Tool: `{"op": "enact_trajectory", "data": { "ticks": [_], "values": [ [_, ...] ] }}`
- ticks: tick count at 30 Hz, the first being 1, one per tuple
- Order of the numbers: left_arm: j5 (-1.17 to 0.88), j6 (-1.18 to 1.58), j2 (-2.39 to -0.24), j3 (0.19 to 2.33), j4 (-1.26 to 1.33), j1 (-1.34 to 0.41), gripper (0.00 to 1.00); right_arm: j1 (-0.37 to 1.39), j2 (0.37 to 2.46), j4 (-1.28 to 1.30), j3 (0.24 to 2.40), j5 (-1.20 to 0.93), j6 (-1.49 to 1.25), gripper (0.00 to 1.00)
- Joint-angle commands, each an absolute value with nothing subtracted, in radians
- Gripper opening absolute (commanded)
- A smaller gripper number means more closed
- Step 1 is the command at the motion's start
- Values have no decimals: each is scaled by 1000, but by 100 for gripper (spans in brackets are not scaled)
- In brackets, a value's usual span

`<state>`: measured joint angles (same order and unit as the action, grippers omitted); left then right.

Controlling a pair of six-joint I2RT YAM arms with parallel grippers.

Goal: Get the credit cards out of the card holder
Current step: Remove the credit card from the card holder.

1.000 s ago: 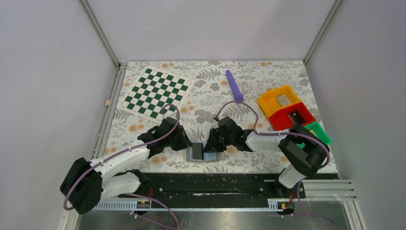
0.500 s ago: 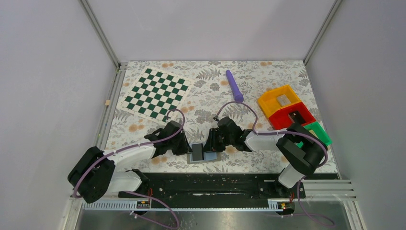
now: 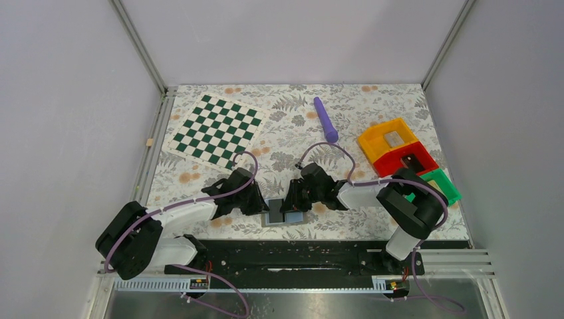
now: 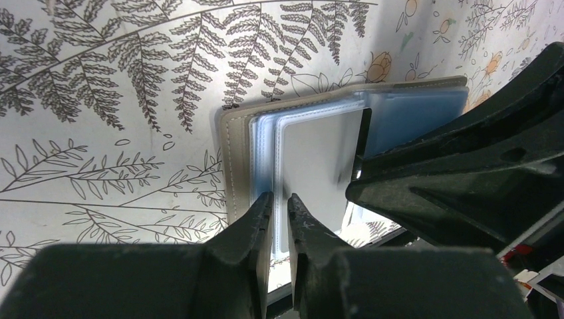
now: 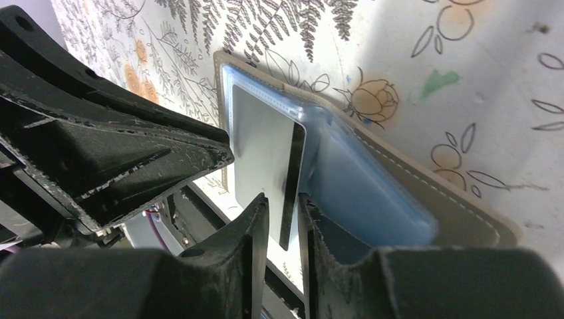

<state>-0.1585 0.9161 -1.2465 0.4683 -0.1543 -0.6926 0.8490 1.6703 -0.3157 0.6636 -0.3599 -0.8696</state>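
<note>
Your right gripper [image 5: 281, 216] has its fingers drawn nearly together, with the dark edge of the credit card [image 5: 263, 143] running down between them. I read that as a pinch on the card's free side, though the contact sits low in the right wrist view and is hard to confirm. The card lies mostly flat in its clear sleeve, with only that dark edge showing at the sleeve mouth near the hinge.

Around it, the card holder [image 5: 425, 199] lies open on the patterned table [image 3: 372, 106], blue inner faces up, close to the near edge between the two arms. Your left gripper [image 4: 278, 212] comes in from the other side. Its fingers are almost closed, with a sliver of the blue sleeve between them, apparently clamping that leaf down.

Over the last second the left arm has lifted its elbow and its gripper has come down a little. The right elbow has drifted a little leftward. The holder and card have hardly shifted. My judgement is that the last second went on setting the grips and the pull has barely begun. You now have one side to hold and one to draw, so a slow slide towards the hinge should show whether the leaf stays put.

Further out, the chessboard [image 3: 216, 128], the purple tool [image 3: 325, 119] and the coloured bins [image 3: 398, 151] sit well apart from the work.
</note>
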Motion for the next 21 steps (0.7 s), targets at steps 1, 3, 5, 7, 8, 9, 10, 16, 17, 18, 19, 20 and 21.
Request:
{"op": "enact_trajectory", "data": {
  "ticks": [1, 3, 5, 7, 8, 9, 10, 16, 17, 18, 19, 20, 21],
  "values": [
    [-190, 921, -1266, 460, -122, -697, 14, 846, 1708, -420, 667, -400, -907, 25],
    [-193, 923, -1269, 460, -121, -697, 14, 845, 1711, -452, 654, -403, -918, 20],
    [-193, 924, -1271, 459, -126, -697, 14, 842, 1704, -457, 646, -403, -919, 9],
    [-190, 920, -1279, 459, -132, -696, 14, 832, 1691, -458, 632, -408, -915, 0],
    [-186, 915, -1286, 462, -137, -695, 15, 825, 1681, -466, 623, -415, -912, 0],
    [-182, 911, -1295, 466, -142, -696, 15, 816, 1672, -473, 614, -423, -908, 0],
    [-182, 906, -1306, 470, -148, -696, 15, 805, 1661, -479, 602, -429, -907, 0],
    [-177, 890, -1365, 499, -184, -697, 16, 743, 1593, -472, 536, -444, -878, 0],
    [-177, 888, -1363, 497, -184, -697, 16, 737, 1585, -462, 532, -446, -871, 0],
    [-174, 888, -1360, 497, -184, -697, 16, 732, 1580, -450, 528, -447, -863, 0],
    [-168, 887, -1357, 497, -187, -697, 16, 729, 1575, -442, 525, -447, -859, 0],
    [-162, 885, -1357, 498, -191, -697, 16, 727, 1566, -437, 522, -448, -854, 0],
    [-156, 883, -1357, 501, -198, -697, 17, 726, 1562, -434, 517, -445, -852, 0]
  ]
}}
